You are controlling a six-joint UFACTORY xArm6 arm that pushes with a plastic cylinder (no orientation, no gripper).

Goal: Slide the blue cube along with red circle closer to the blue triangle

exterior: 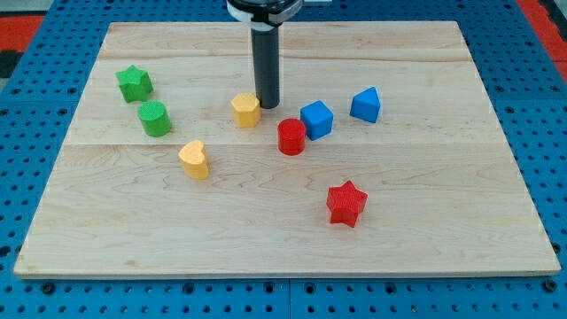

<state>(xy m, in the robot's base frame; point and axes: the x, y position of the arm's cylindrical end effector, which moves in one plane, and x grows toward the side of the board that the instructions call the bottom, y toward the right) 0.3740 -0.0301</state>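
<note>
The blue cube [316, 120] sits near the board's middle, touching the red circle [291, 136] at its lower left. The blue triangle [365, 105] lies a short gap to the right of the cube, slightly higher. My tip [267, 105] is at the end of the dark rod, just up and left of the red circle and right beside the yellow hexagon [245, 110]. The tip stands apart from the red circle and the cube.
A yellow heart [194, 159] lies left of centre. A green star [134, 83] and a green cylinder [155, 119] sit at the left. A red star [346, 203] lies toward the bottom right. The wooden board [443, 221] rests on a blue pegboard.
</note>
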